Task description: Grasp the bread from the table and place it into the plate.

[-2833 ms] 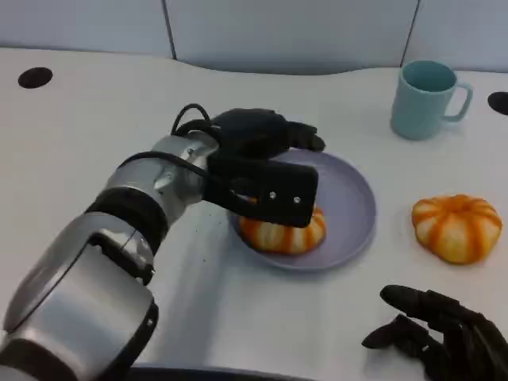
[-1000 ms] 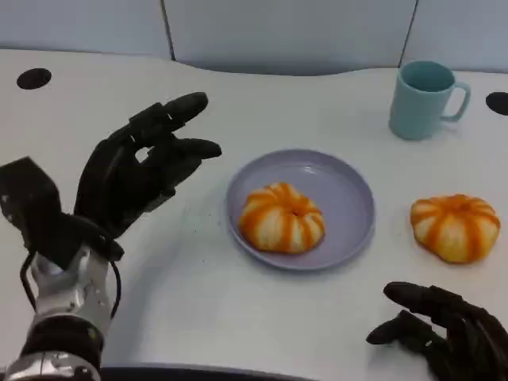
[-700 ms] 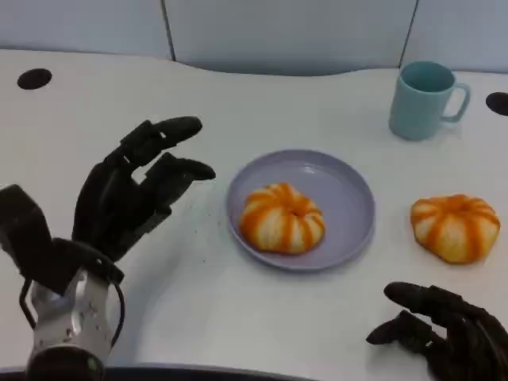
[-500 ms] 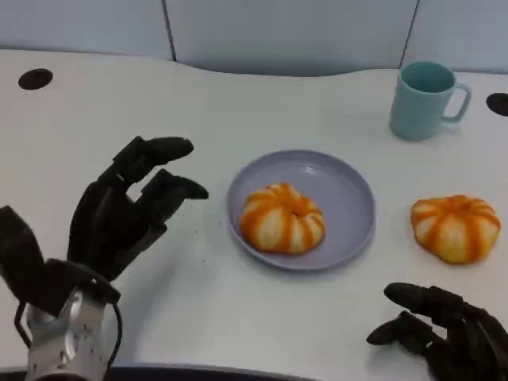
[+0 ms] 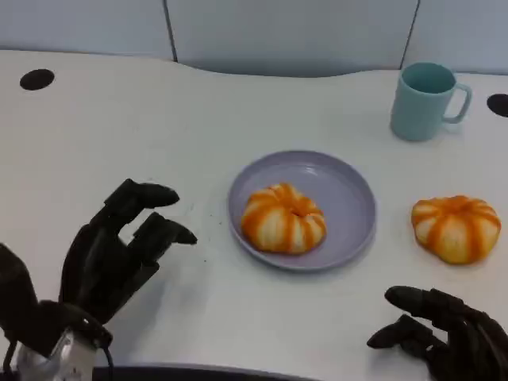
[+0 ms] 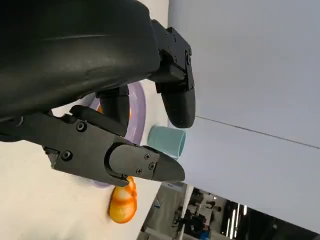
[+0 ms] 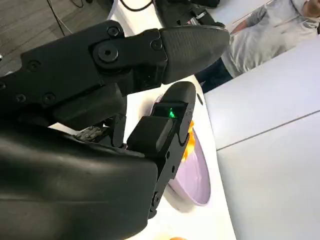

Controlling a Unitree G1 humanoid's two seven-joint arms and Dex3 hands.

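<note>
head view: your left hand [image 5: 111,254] sits low at the near left of the white table [image 5: 103,135], fingers partly spread and raised, holding nothing, well apart from the lavender plate [image 5: 353,202]. one orange-striped bread [image 5: 282,219] lies inside the plate, toward its left half. a second bread [image 5: 456,227] rests on the table to the right of the plate, apart from its rim. a teal mug [image 5: 427,100] stands upright at the far right, handle pointing right. your right hand [image 5: 444,337] lies at the near right corner, fingers loosely apart, with nothing in them.

left wrist view: you see the left hand [image 6: 115,115] with its fingers [image 6: 175,95] parted and nothing between them. past them you can make out the plate [image 6: 138,112] rim, the mug [image 6: 167,141] and the second bread [image 6: 123,205] on the table.

right wrist view: you see the right hand [image 7: 135,100] with its fingers [image 7: 190,42] apart, gripping nothing. beyond them lies the plate [image 7: 192,175], with a sliver of the bread [image 7: 189,140] in it showing behind a finger. a person [image 7: 272,35] in grey is beside the table.
</note>
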